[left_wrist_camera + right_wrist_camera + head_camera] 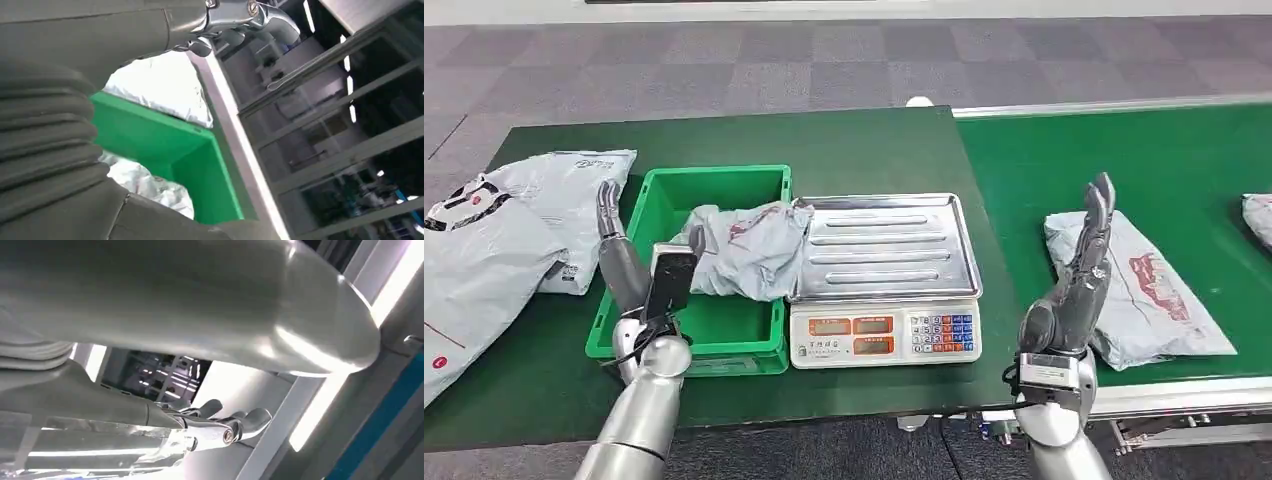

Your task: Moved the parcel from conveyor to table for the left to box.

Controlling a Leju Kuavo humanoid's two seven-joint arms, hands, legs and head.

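Observation:
A grey parcel (1142,290) with red print lies on the green conveyor belt (1164,160) at the right. My right hand (1079,272) stands upright over the parcel's near left end, fingers stretched up and apart, holding nothing. A second crumpled grey parcel (746,248) is draped over the right wall of the green box (656,205) on the table. My left hand (627,262) is raised at the box's left wall, fingers straight and empty. In the left wrist view, the box (150,145) and that parcel (160,95) show past my left hand (50,125).
An electronic scale with a bare steel tray (884,245) sits between the box and the belt. Several grey parcels (519,225) are piled on the dark green table (854,140) at the far left. Another parcel (1259,215) lies at the belt's right edge.

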